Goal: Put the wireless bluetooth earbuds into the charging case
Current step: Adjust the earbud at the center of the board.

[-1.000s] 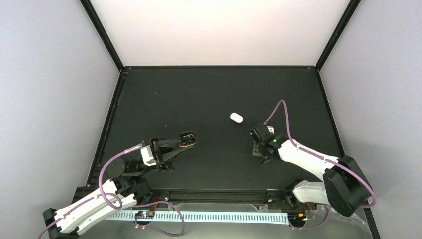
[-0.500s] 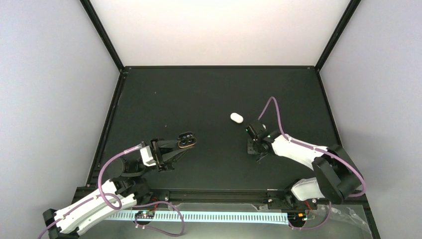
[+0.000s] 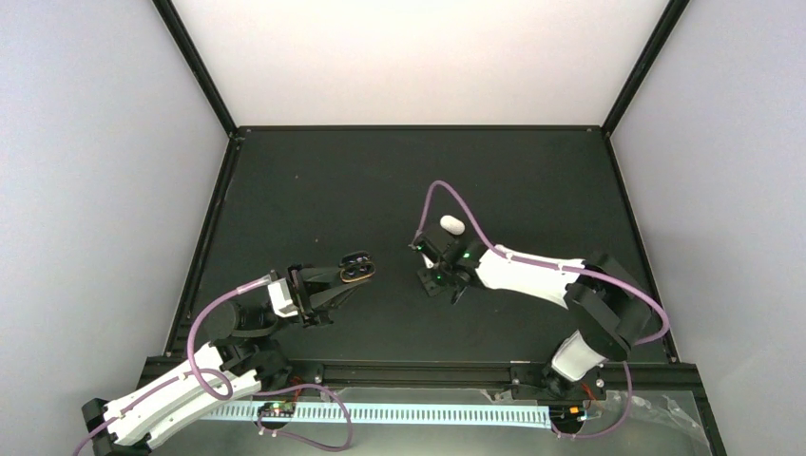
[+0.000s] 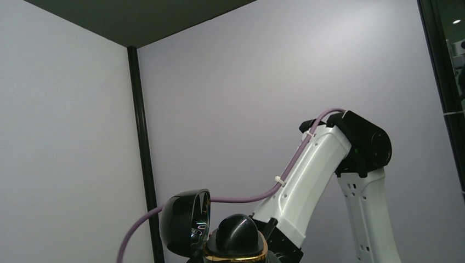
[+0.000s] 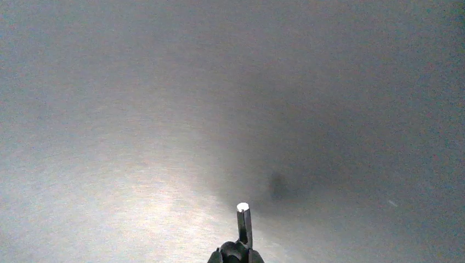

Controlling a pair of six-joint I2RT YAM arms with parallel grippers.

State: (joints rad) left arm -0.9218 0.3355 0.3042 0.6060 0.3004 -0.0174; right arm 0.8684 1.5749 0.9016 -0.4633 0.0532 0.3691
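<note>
Two end effectors: the left end effector (image 3: 344, 275) clamps a black gold-rimmed shell (image 3: 357, 269), its lid open. The right end effector (image 3: 442, 282) looks pinched narrow, any grip unclear, near the white oval object (image 3: 451, 224) on the counter (image 3: 380, 180). The earbuds are too small to make out.

We see the white oval object on the counter (image 3: 314, 180) just behind the right gripper (image 3: 442, 283), the charging case in the left gripper (image 3: 342, 275).

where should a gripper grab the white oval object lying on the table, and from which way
Pinch the white oval object across its narrow middle, coming straight down. It lies flat on the table, long axis roughly left to right, so the long sides offer the shorter span; the rounded ends would likely slip. The right arm's purple cable arches near it.
</note>
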